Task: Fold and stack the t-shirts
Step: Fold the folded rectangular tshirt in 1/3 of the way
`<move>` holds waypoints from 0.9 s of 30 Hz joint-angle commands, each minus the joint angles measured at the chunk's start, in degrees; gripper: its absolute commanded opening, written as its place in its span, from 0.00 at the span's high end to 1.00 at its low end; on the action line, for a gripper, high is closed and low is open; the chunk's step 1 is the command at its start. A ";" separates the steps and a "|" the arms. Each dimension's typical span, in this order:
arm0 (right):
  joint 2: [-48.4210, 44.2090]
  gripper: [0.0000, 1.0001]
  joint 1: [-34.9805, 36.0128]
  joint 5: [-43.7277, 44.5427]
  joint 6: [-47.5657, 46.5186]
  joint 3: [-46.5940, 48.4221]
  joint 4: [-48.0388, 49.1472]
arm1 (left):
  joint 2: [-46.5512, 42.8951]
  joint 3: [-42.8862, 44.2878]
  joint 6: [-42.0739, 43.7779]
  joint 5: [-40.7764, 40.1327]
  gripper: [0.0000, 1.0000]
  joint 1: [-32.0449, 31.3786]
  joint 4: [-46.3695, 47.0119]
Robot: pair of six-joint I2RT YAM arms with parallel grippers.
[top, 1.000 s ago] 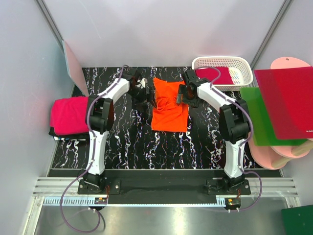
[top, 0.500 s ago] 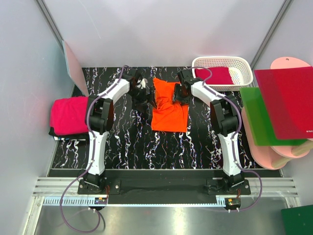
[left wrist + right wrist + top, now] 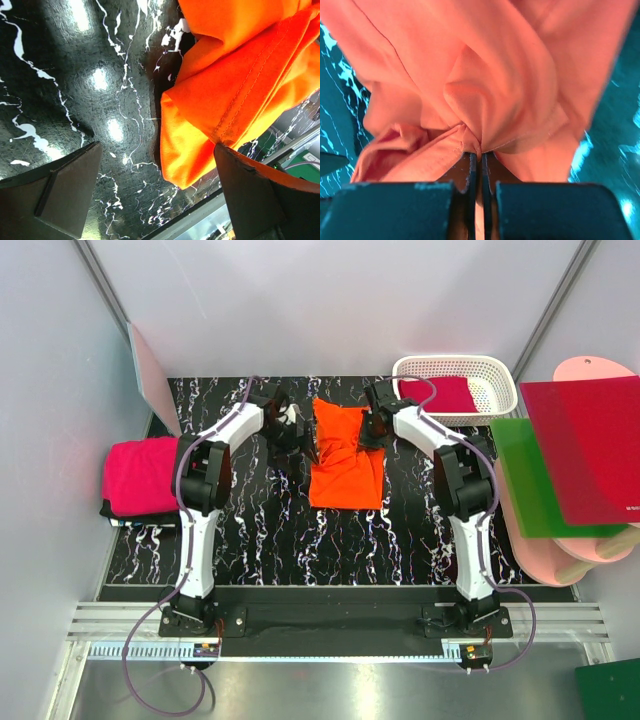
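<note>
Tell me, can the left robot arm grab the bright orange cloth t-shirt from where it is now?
Probably yes. The left gripper is open, and the bright orange cloth t-shirt has its hem lying right between the fingers, nothing blocking.

My overhead camera looks down from six o'clock; both wrist cameras crowd the orange t-shirt (image 3: 345, 455) at twelve.
</note>
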 commanded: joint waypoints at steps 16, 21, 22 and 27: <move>-4.44 0.13 -0.77 10.29 3.08 1.22 -13.33 | -3.47 0.20 1.04 0.29 0.01 0.36 0.92; -10.59 0.14 -0.77 11.17 2.29 -2.20 -13.42 | -7.59 -8.90 -2.63 5.21 0.01 0.19 6.80; -13.30 0.14 -0.95 11.17 2.55 -4.65 -13.42 | -8.39 -10.77 -3.52 6.17 0.01 -0.08 9.77; -23.85 0.15 -0.95 11.43 5.97 -15.28 -13.51 | -11.82 -20.87 -7.39 9.61 0.05 -2.62 15.68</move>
